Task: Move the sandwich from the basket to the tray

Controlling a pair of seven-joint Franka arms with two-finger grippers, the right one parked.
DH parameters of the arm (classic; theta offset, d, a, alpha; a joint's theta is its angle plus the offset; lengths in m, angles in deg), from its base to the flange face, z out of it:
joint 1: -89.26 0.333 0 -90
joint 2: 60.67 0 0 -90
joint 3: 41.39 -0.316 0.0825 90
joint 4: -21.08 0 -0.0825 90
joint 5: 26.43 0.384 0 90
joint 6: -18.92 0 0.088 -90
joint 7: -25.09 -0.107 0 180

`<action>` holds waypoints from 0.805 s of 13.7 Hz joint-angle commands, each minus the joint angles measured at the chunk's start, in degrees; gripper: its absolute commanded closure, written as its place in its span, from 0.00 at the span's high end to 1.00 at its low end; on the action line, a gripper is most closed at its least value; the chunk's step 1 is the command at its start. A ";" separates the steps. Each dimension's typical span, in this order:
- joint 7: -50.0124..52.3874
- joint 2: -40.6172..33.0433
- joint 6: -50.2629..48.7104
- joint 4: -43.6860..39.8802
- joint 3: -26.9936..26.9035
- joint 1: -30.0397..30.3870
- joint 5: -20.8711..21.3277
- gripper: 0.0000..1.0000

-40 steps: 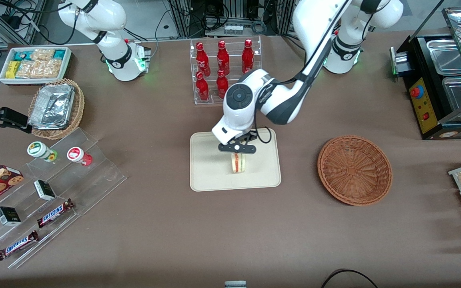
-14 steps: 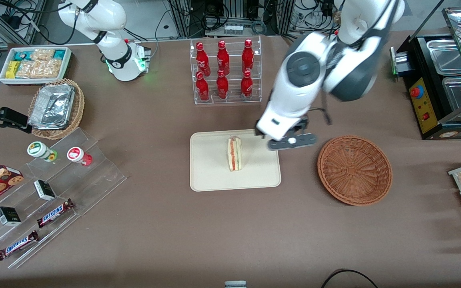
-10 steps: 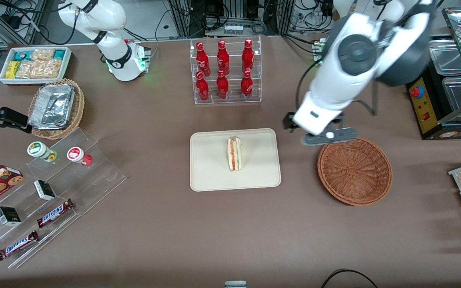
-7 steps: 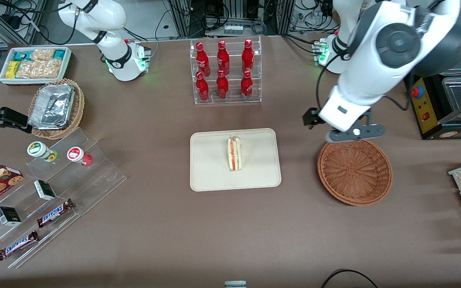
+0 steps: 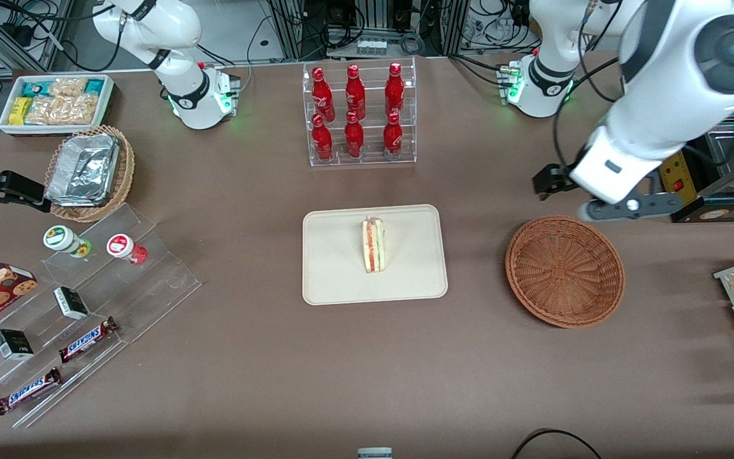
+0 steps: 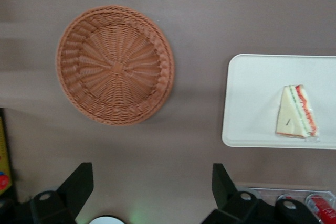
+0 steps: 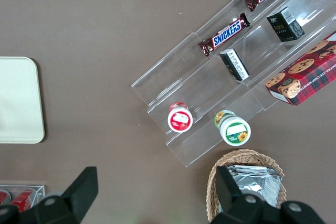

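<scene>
Sandwich (image 5: 373, 245) lies on the tray (image 5: 332, 280), near its middle, standing on its edge with the red and green filling facing up between the bread slices. The tray serves as the landmark. The basket (image 5: 564, 271) sits beside the tray, toward the working arm's end of the table, with nothing in it. The gripper (image 5: 628, 207) hangs high above the table, above the basket's rim farther from the front camera, well apart from the tray, fingers (image 6: 79, 184) spread wide and holding nothing. The placing looks finished. Little seems at risk; a low sweep of the arm over the tray could knock the sandwich off.
</scene>
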 commanded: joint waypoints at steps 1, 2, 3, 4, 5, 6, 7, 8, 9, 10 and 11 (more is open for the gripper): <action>-5.24 -3.75 -1.93 1.40 -3.34 0.95 0.69 1.00; -7.78 -4.28 -2.54 1.40 -4.93 1.04 0.69 1.00; -9.46 -4.46 -3.16 1.14 -6.33 1.13 0.60 1.00; -10.09 -4.54 -3.25 1.22 -7.30 1.04 0.69 1.00; -10.18 -5.24 -3.17 1.40 -7.49 1.13 0.69 1.00; -10.27 -5.25 -3.08 1.31 -8.10 1.57 0.60 1.00; -10.45 -5.34 -2.90 1.31 -8.28 1.74 0.43 1.00; -11.58 -5.34 -2.99 1.31 -8.37 1.75 0.43 1.00; -13.42 -5.51 -3.16 1.40 -8.37 1.83 0.51 1.00; -13.78 -5.51 -3.25 1.49 -8.37 1.83 0.51 1.00; -13.79 -5.51 -3.43 1.49 -8.37 1.83 0.60 1.00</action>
